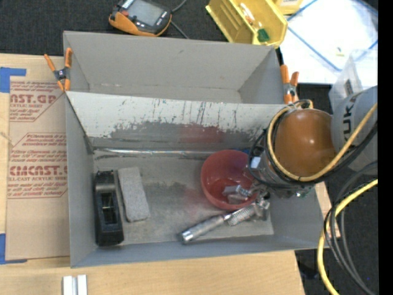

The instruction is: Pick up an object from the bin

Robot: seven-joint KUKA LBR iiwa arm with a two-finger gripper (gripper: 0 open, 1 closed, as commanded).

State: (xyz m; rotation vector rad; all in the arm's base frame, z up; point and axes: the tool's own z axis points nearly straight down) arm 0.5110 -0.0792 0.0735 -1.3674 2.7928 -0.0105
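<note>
Gripper (245,196): low at right side of bin (166,66), over near-right rim of red bowl (216,176).
Jaws: can't tell if open or closed, nor if gripping anything.
Red bowl: upright on bin floor, right of centre.
Silver tube (212,226): lying tilted just in front of bowl, right end near gripper.
Grey block (132,193): left side, next to black tape dispenser (106,209); both well apart from gripper.

The bin (166,60) held four loose things on its floor, one of each kind. There was one red bowl (218,177), one grey sponge block (133,194), one black tape dispenser (107,209) and one silver metal cylinder (209,226).
</note>
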